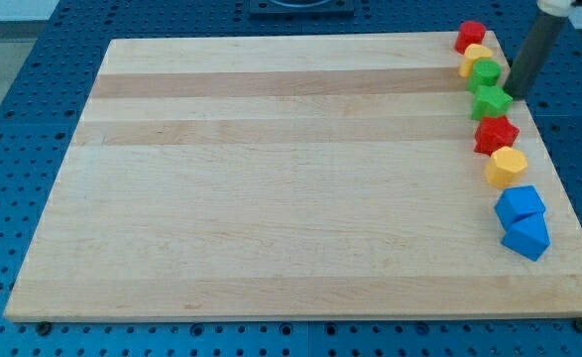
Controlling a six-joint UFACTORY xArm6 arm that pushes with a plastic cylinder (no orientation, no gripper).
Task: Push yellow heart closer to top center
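Observation:
A yellow block, the heart as far as its shape can be made out, lies near the board's top right corner. It sits between a red block above it and a green block below it, touching both. My tip rests at the board's right edge, just right of a green star and below and to the right of the yellow heart. The dark rod leans up toward the view's top right.
Down the right edge below the green star lie a red star, a yellow hexagon and two blue blocks. The wooden board lies on a blue perforated table.

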